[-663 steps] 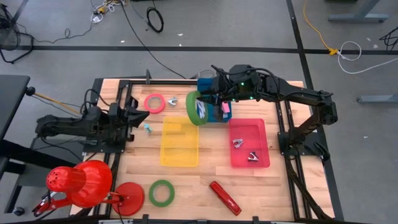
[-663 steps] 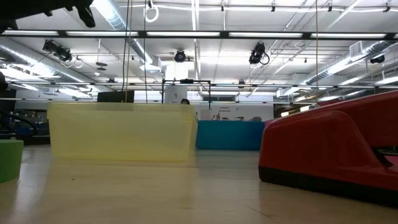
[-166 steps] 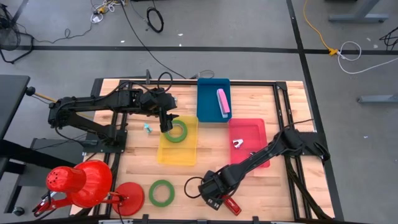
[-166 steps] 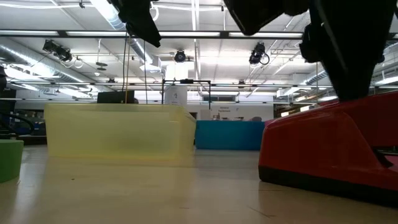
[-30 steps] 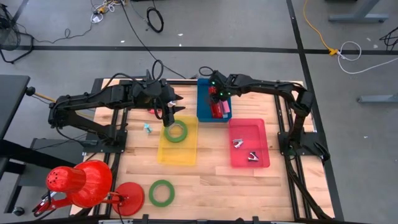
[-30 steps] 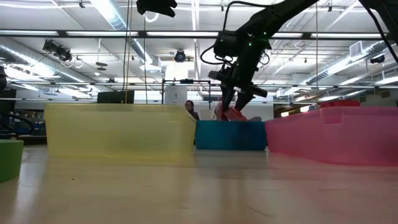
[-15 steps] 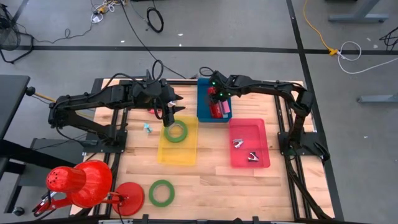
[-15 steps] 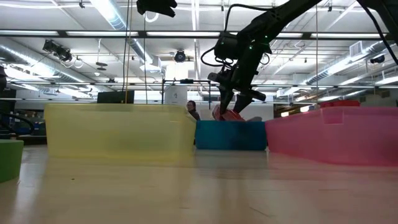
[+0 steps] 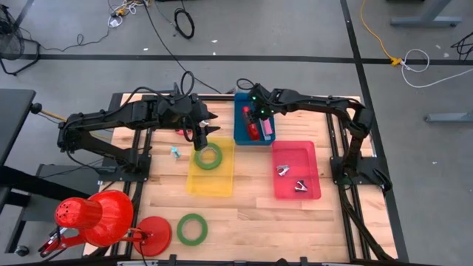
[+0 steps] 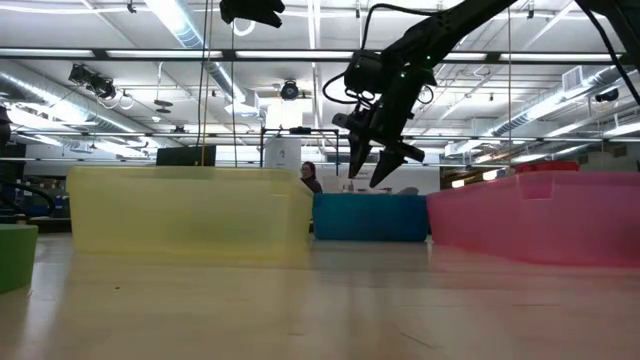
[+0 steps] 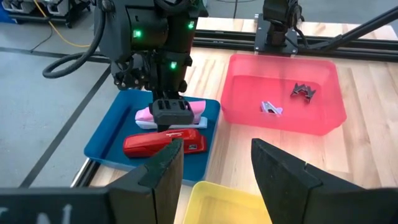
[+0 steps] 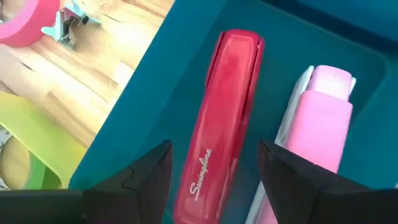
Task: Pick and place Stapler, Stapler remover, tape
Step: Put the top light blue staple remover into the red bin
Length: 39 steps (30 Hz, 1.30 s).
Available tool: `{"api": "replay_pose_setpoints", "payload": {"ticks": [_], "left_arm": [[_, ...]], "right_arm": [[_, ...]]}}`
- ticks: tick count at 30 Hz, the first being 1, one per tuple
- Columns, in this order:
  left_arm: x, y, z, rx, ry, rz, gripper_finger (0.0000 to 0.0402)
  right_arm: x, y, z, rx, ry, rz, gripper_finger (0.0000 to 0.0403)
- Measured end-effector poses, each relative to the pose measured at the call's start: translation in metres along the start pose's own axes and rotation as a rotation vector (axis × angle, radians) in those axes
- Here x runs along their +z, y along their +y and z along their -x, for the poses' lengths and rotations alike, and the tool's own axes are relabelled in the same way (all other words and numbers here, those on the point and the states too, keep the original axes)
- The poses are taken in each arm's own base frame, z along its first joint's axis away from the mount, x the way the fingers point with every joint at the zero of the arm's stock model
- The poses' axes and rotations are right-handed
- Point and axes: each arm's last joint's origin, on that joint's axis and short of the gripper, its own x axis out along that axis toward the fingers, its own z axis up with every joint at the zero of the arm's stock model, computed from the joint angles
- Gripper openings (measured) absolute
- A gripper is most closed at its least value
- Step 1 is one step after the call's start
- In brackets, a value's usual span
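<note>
High view: your table (image 9: pixel 251 214) fills the middle of the frame, with the lamp (image 9: pixel 92 218) at its lower left corner. The left arm reaches in from the left edge and the right arm bends in from the right edge toward the upper middle.

Three trays sit on the wood. The yellow tray (image 9: pixel 213 181) lies at centre, the pink tray (image 9: pixel 307 159) to its right, and the blue tray (image 9: pixel 242 127) above and between them at the table's upper edge.

In the blue tray you have the red stapler (image 9: pixel 253 128) lying flat, with the pink stapler (image 9: pixel 264 123) just beside it on the right. The right gripper (image 9: pixel 256 112) hangs over the stapler's upper end; its fingers are spread apart and hold nothing, which the right wrist view confirms: the red stapler (image 12: pixel 221 118) lies free between the two dark fingers.

The left gripper (image 9: pixel 203 134) sits over the upper left corner of the yellow tray, fingers parted and holding nothing. Just below it a green tape (image 9: pixel 210 156) lies in that tray. A second green tape (image 9: pixel 192 229) rests on the bare wood at lower left, near the lamp base.

Two removers (image 9: pixel 284 170) and (image 9: pixel 300 186) lie in the pink tray, apart from each other. A small pale clip (image 9: pixel 176 152) rests on the wood left of the yellow tray.
</note>
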Motion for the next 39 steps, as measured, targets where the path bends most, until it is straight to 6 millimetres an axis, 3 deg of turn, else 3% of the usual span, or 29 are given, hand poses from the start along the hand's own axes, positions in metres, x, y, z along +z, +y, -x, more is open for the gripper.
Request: {"api": "replay_pose_setpoints", "payload": {"ticks": [5,11,16,23,30,39], "left_arm": [[0.000,0.000,0.000,0.000,0.001,0.000,0.0192],[-0.001,0.001,0.001,0.017,0.006,-0.006,0.0192],[-0.003,0.008,0.000,0.040,0.032,-0.010,0.0192],[-0.010,0.028,-0.002,0.074,0.097,0.024,0.0192],[-0.015,0.047,-0.002,0.132,0.143,-0.032,0.0192],[-0.021,0.076,-0.011,0.204,0.206,-0.119,0.0192]], "right_arm": [[0.004,0.005,0.024,0.037,-0.078,0.038,0.0233],[0.005,0.016,0.079,0.125,-0.229,0.126,0.0233],[-0.003,0.023,0.124,0.214,-0.323,0.254,0.0233],[-0.019,0.029,0.169,0.334,-0.389,0.347,0.0233],[-0.034,0.037,0.194,0.386,-0.448,0.491,0.0231],[-0.038,0.040,0.198,0.395,-0.453,0.512,0.0198]]}}
